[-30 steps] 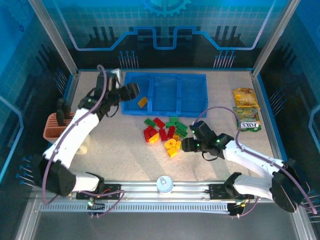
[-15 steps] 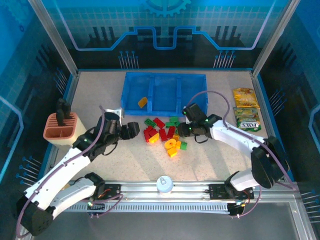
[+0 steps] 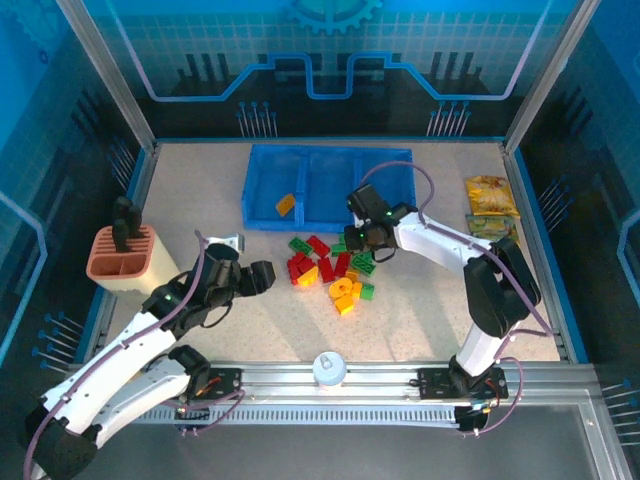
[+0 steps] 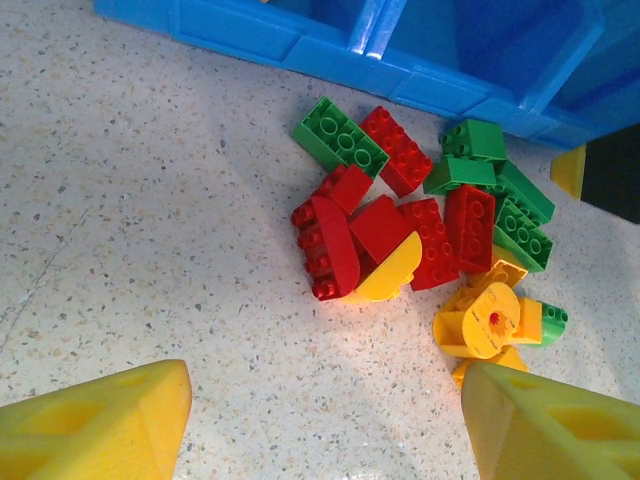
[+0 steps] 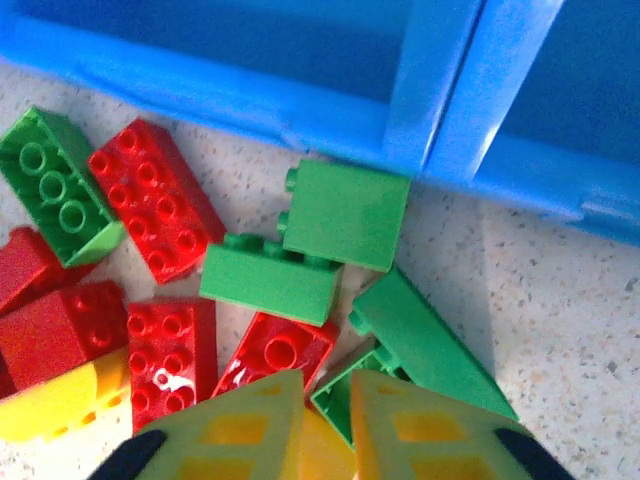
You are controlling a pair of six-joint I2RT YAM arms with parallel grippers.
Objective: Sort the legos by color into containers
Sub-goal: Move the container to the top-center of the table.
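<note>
Legos (image 3: 330, 268), small studded plastic bricks in red, green and yellow-orange: heaped at the middle of the speckled surface (image 3: 190, 200), just off the near wall of the shallow translucent blue three-compartment tray (image 3: 330, 190) toward the far edge. One yellow-orange brick (image 3: 286, 204) lies in its left compartment. Left gripper (image 4: 320, 430) raised off the heap's left-edge side, jaws wide, nothing between. Right gripper (image 5: 325, 385) over green bricks (image 5: 345, 215) by the tray wall, jaws narrow, almost closed.

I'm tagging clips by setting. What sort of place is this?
Probably a robotics lab test cell: an aluminium-framed enclosure with blue panels, a left arm and right arm bolted at the near edge of the table, and legos beside a blue tray, staged for sorting.
</note>
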